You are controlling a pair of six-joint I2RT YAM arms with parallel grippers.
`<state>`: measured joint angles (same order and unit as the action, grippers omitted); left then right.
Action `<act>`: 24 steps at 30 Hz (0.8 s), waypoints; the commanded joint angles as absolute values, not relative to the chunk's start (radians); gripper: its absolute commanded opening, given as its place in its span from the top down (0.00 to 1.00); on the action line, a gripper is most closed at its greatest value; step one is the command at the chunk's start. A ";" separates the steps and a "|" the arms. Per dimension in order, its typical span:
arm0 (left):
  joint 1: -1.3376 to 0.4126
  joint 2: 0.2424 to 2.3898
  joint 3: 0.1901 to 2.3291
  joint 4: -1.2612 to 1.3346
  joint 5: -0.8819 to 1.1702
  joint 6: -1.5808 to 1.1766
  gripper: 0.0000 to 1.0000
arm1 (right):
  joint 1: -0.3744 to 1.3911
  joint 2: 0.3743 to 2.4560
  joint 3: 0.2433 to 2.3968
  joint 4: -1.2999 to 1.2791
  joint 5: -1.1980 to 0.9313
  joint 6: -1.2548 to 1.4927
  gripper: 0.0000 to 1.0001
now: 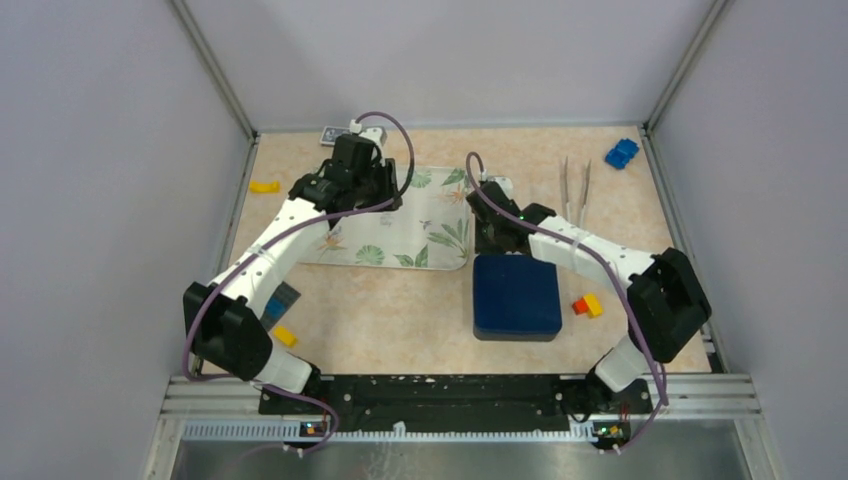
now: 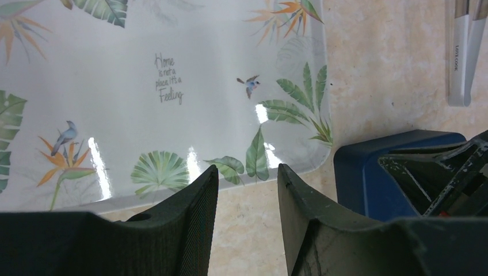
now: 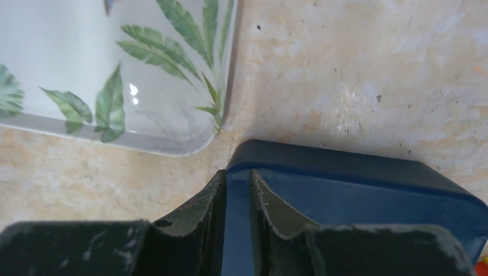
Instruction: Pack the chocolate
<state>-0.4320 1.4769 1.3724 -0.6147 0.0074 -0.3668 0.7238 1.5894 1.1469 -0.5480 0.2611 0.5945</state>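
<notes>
right end effector [image 3: 237, 175] — jaws narrowed to a slit — at the closed blue box [image 1: 516, 297]'s far-left corner, mid-tabletop [image 1: 400, 330]; whether it grips the lid cannot be told. left end effector [image 2: 247, 172], half open and empty, over the leaf-print tray [image 1: 440, 200]. chocolate not visible in any view — perhaps inside the box.

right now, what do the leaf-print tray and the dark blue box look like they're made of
White leaf-print rectangular tray: likely glossy melamine or plastic, given bright glare streaks. Dark blue square box: probably matte moulded plastic, with rounded corners and a dull, even surface.
</notes>
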 commanded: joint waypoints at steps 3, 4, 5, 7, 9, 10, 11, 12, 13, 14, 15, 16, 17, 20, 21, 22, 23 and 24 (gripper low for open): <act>-0.428 1.459 1.362 -0.588 0.101 -0.376 0.52 | 0.730 1.459 1.221 -0.612 0.348 0.595 0.80; -0.428 1.460 1.361 -0.588 0.108 -0.377 0.52 | 0.730 1.435 1.210 -0.623 0.360 0.600 0.80; -0.428 1.460 1.359 -0.587 0.116 -0.377 0.52 | 0.731 1.407 1.198 -0.640 0.374 0.604 0.79; -0.429 1.457 1.358 -0.588 0.141 -0.377 0.52 | 0.730 1.343 1.168 -0.674 0.399 0.613 0.78; -0.429 1.448 1.346 -0.587 0.167 -0.381 0.52 | 0.730 1.283 1.127 -0.702 0.408 0.620 0.76; -0.429 1.441 1.339 -0.584 0.170 -0.381 0.52 | 0.729 1.252 1.106 -0.715 0.411 0.625 0.74; -0.430 1.433 1.324 -0.582 0.169 -0.382 0.52 | 0.729 1.225 1.082 -0.733 0.418 0.636 0.73; -0.430 1.424 1.311 -0.578 0.166 -0.383 0.52 | 0.727 1.204 1.063 -0.753 0.424 0.650 0.72; -0.430 1.411 1.294 -0.575 0.163 -0.382 0.52 | 0.728 1.180 1.042 -0.761 0.420 0.658 0.72; -0.430 1.398 1.280 -0.572 0.158 -0.382 0.52 | 0.727 1.154 1.017 -0.763 0.411 0.662 0.72; -0.430 1.384 1.264 -0.570 0.155 -0.382 0.52 | 0.727 1.130 0.989 -0.763 0.391 0.670 0.72; -0.430 1.368 1.249 -0.568 0.150 -0.382 0.52 | 0.727 1.109 0.960 -0.767 0.372 0.679 0.72; -0.430 1.351 1.232 -0.565 0.147 -0.381 0.52 | 0.727 1.090 0.931 -0.771 0.346 0.697 0.72; -0.430 1.313 1.186 -0.552 0.141 -0.384 0.52 | 0.739 1.046 0.833 -0.764 0.263 0.751 0.73; -0.430 1.305 1.174 -0.548 0.140 -0.387 0.52 | 0.752 1.040 0.801 -0.752 0.241 0.769 0.73; -0.430 1.303 1.164 -0.549 0.140 -0.392 0.52 | 0.765 1.037 0.756 -0.738 0.221 0.782 0.73; -0.430 1.303 1.158 -0.551 0.140 -0.398 0.52 | 0.781 1.042 0.717 -0.721 0.214 0.791 0.73; -0.430 1.304 1.154 -0.555 0.142 -0.405 0.52 | 0.790 1.051 0.672 -0.701 0.207 0.798 0.73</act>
